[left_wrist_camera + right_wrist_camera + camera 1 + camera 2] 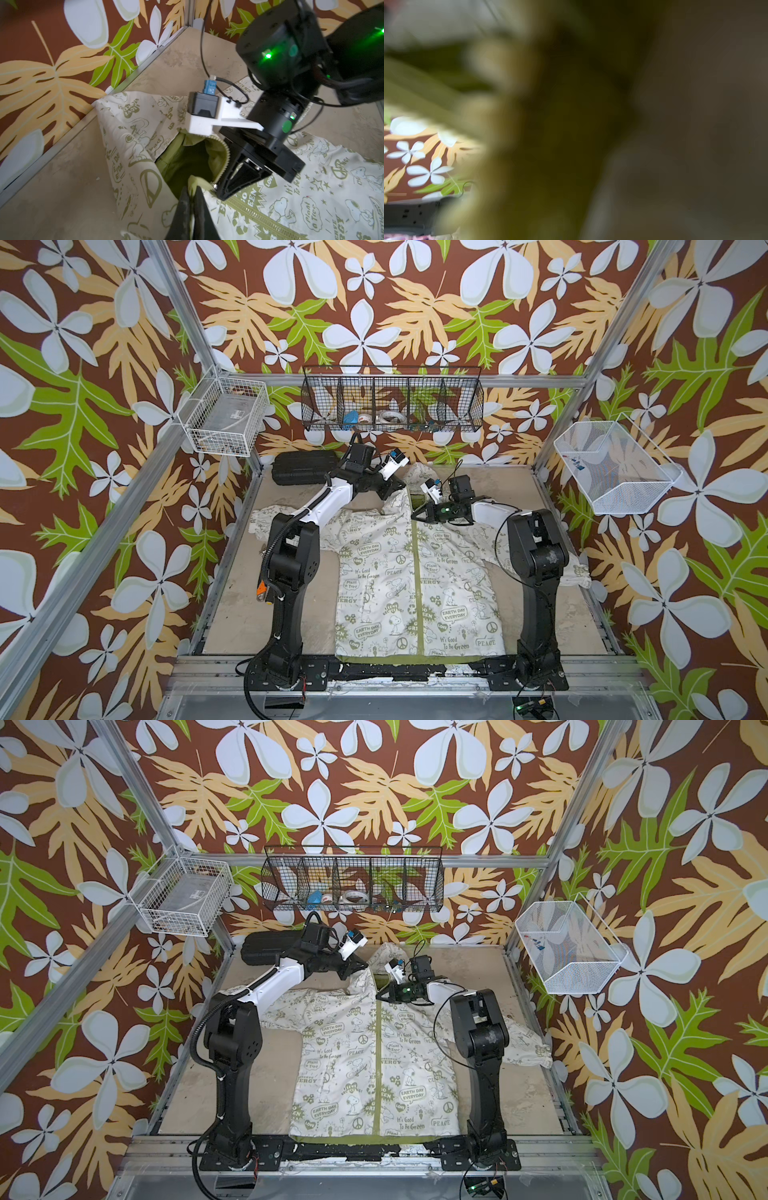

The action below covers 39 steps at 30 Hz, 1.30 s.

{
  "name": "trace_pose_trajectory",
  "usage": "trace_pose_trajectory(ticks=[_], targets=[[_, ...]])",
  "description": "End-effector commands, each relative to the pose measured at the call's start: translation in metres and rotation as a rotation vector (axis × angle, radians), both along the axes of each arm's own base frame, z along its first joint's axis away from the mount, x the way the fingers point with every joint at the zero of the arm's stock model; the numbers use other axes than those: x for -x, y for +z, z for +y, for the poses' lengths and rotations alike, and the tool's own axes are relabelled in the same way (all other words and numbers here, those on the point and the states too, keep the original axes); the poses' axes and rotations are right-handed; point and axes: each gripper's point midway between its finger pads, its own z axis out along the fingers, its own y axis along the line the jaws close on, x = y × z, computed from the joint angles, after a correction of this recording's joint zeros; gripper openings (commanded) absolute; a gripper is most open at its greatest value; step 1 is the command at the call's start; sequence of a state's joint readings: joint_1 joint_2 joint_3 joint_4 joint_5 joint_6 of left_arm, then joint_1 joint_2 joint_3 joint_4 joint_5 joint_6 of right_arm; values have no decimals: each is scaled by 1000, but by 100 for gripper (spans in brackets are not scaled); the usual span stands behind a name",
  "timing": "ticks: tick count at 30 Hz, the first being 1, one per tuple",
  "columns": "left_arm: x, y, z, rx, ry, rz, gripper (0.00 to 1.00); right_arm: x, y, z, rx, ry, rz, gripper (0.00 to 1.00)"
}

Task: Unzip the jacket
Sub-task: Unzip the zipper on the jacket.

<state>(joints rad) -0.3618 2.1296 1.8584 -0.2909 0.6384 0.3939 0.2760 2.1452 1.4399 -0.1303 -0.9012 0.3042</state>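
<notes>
The cream-white jacket [386,585] printed with olive cartoons lies flat on the table, hood at the far end, in both top views [349,1077]. Its green zipper [419,580] runs closed down the middle, open only at the neck. My left gripper [192,188] is shut on a fold of the green collar edge beside the zipper's top [401,486]. My right gripper [218,190] comes in from the other side, its tips shut at the metal zipper pull [214,185] at the neck [414,516]. The right wrist view is a blur of green fabric.
A black case [299,466] lies at the table's back left. Wire baskets hang on the walls: a white basket on the left [226,416], a black one at the back [392,404], a white mesh basket on the right [615,468]. Both arm bases stand at the front, flanking the jacket.
</notes>
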Motion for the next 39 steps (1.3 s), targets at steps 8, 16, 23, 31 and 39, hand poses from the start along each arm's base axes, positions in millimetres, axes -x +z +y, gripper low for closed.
trace_pose_trajectory(ticks=[8,16,23,31,39], targets=[[-67,3,17,5,261,-90,0,102,-49,19,102,42,365,0],[-95,-28,27,-33,384,-71,0,168,-58,-6,210,61,461,0],[-114,-53,34,-72,461,-57,0,262,-65,-11,281,154,580,0],[-128,-74,43,-170,490,-89,0,334,-60,-14,277,151,651,0],[-136,-87,49,-215,506,-95,0,383,-63,-29,284,167,673,0]])
